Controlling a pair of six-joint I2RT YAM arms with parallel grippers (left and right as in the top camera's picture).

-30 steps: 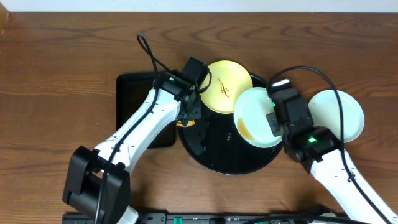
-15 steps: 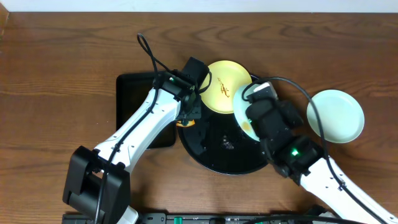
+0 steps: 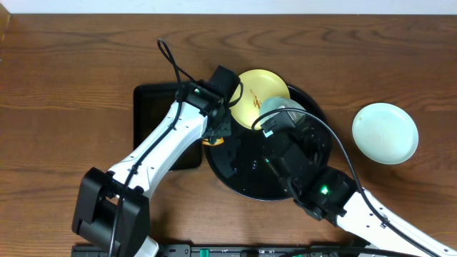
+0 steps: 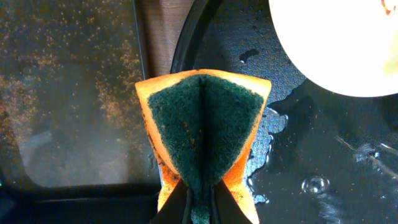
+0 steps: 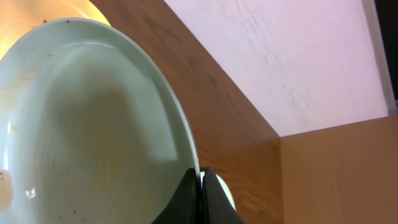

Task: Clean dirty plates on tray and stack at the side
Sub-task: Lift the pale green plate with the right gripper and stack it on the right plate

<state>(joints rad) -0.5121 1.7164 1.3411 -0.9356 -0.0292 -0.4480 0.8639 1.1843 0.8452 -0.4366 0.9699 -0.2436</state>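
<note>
A pale yellow plate point(image 3: 258, 96) with brown smears lies at the back of the round black tray point(image 3: 246, 178). My right gripper point(image 5: 200, 182) is shut on the rim of a mint-white plate point(image 5: 93, 124), held tilted on edge above the tray point(image 3: 277, 107), with faint brown marks inside it. A second mint-white plate point(image 3: 385, 132) rests on the table to the right. My left gripper point(image 4: 199, 208) is shut on a folded orange and green sponge point(image 4: 202, 124) over the tray's wet left rim point(image 4: 186, 43), beside the yellow plate point(image 4: 348, 43).
A smaller black rectangular tray point(image 3: 158, 114), speckled with crumbs point(image 4: 74, 106), sits just left of the round tray. Water droplets lie on the round tray's floor point(image 4: 317, 183). A wall runs along the table's far side point(image 5: 292, 56).
My right arm has swung left with the mint-white plate, still over the tray's back right part, tipping the plate on edge. The left arm and sponge have stayed still.
</note>
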